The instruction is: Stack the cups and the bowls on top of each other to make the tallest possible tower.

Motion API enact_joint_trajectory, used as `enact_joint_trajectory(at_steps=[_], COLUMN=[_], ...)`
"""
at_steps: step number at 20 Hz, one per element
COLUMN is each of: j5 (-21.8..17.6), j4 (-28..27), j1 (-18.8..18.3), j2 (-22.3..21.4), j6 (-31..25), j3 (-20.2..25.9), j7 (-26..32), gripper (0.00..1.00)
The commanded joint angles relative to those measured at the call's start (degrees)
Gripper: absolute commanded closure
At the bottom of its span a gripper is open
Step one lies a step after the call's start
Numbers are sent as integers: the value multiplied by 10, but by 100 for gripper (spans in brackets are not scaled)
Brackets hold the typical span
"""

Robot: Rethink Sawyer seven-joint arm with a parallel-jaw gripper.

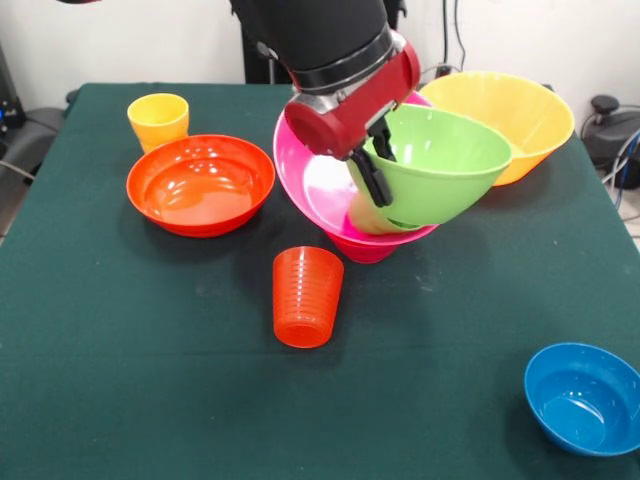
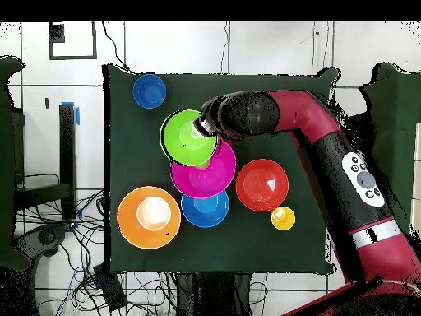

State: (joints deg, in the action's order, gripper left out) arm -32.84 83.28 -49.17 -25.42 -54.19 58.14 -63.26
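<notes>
A blue bowl [image 1: 583,398] sits at the near corner of the counter [image 1: 150,380], with the ribbed orange-red cup [image 1: 306,296] mid-counter. The hand [image 1: 375,160] is clamped on the rim of the lime green bowl [image 1: 440,165], held tilted over the large pink bowl [image 1: 310,185]. The red-orange bowl [image 1: 200,184], yellow cup [image 1: 158,120] and yellow-orange bowl [image 1: 505,115] stand apart.

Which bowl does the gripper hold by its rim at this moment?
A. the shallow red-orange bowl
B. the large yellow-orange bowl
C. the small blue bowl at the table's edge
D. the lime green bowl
D: the gripper is clamped on the rim of the lime green bowl, which is tilted over the large pink bowl.
</notes>
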Motion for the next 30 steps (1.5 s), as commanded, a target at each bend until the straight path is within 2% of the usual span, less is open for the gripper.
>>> enact_joint_trajectory(at_steps=[1,9,23,30], j5=[-24,-18,-6,-17], j4=[-14,12,54,87], j1=[31,8,-24,-38], j2=[1,3,11,-7], j6=[-66,-25,1,33], j3=[-85,-81,-52,-42], j7=[25,48,68,60], gripper=[100,100,100,100])
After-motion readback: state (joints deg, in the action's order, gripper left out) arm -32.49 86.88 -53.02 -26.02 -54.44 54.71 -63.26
